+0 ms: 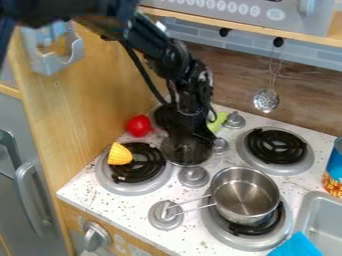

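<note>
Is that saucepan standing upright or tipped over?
Upright: the silver metal saucepan sits on a black coil burner, its round open rim facing up.

From here I'm finding little readable text: tiny digits are sitting on the pale buttons [222,5] of the panel [177,4] high above the stove, and the container [338,162] beside the sink is bearing an illegible label [332,185].

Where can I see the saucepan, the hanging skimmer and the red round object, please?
Saucepan [246,197]: camera view, on its inside bottom.
Skimmer [266,101]: camera view, on its perforated head.
Red round object [139,126]: camera view, on its middle.
</note>
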`<action>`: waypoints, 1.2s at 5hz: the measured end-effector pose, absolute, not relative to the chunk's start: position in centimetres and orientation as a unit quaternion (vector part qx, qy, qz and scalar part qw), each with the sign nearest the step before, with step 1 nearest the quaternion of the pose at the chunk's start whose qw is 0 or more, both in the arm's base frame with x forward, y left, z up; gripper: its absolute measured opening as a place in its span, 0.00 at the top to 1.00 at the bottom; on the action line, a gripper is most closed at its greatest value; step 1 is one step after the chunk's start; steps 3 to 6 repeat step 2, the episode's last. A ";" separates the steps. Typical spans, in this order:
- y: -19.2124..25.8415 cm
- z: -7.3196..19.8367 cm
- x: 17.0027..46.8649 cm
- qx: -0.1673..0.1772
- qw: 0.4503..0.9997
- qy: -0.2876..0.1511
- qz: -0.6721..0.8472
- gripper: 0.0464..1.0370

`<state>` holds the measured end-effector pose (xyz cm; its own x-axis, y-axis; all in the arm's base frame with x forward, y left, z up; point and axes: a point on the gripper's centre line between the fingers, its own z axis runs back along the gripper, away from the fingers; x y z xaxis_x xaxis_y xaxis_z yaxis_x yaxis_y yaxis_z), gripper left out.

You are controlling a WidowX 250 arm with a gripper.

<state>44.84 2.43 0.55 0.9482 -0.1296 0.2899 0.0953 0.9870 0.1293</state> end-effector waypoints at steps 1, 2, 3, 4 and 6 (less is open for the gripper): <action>0.4 5.7 43.6 0.080 0.971 -0.204 -0.099 0.03; -0.9 9.7 41.4 0.084 0.957 -0.245 -0.130 0.04; -0.9 9.7 41.4 0.084 0.957 -0.245 -0.130 0.04; -0.9 9.7 41.4 0.084 0.957 -0.245 -0.130 0.04; -0.9 9.7 41.4 0.084 0.957 -0.245 -0.130 0.04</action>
